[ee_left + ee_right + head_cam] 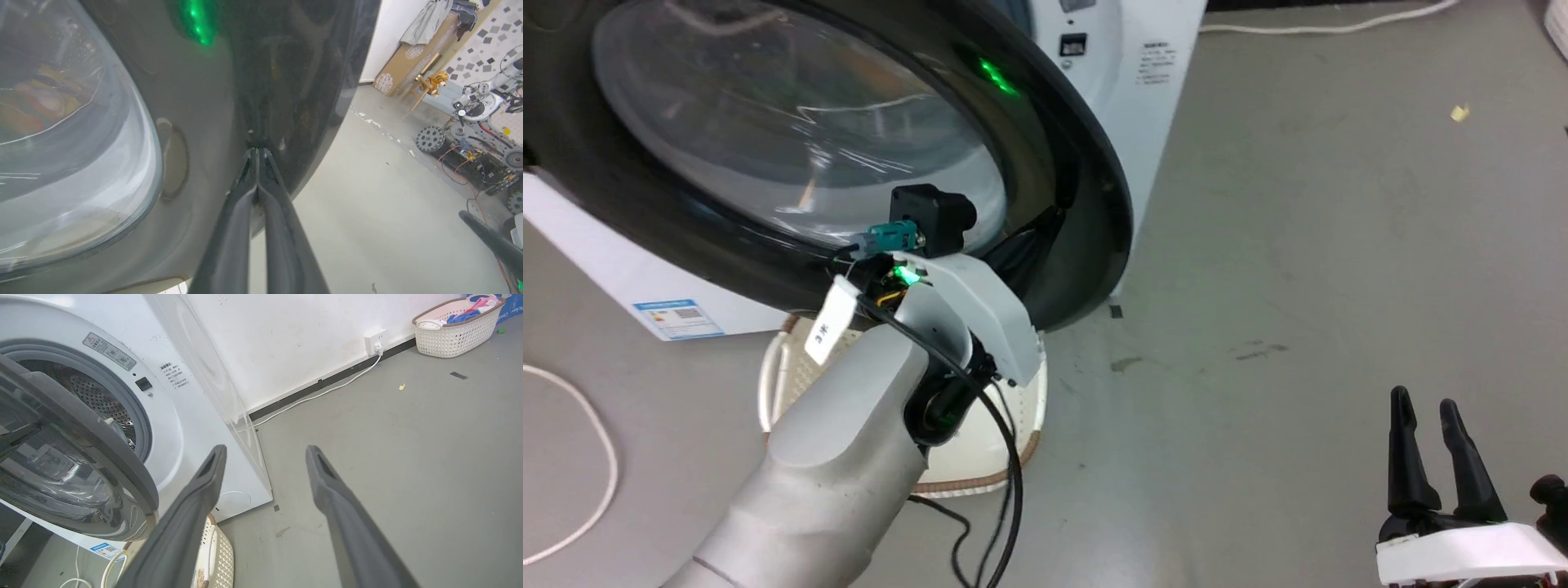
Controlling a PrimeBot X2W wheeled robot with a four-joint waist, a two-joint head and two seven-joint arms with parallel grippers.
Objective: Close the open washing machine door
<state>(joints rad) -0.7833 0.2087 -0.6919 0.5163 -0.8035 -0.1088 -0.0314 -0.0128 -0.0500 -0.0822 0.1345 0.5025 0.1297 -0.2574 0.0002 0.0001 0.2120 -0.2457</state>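
The washing machine door (1054,163) stands partly open, swung out from the front of the white washing machine (1152,106). In the right wrist view the door (81,428) sits at an angle in front of the grey-ringed drum opening (102,400), with a gap between the two.

The left gripper (257,152) has its fingers pressed tightly together, holding nothing. Their tips rest against the door's glossy black rim (204,122), just beside the bulging glass window (73,163). A green light reflects in the rim above them. In the head view the pale left forearm (849,425) reaches up to the lower edge of the door, above a cream perforated basket (1021,408) on the grey floor (1298,286).

The right gripper (1425,406) hangs over bare floor, well apart from the door, its fingers (196,498) spread wide and empty.
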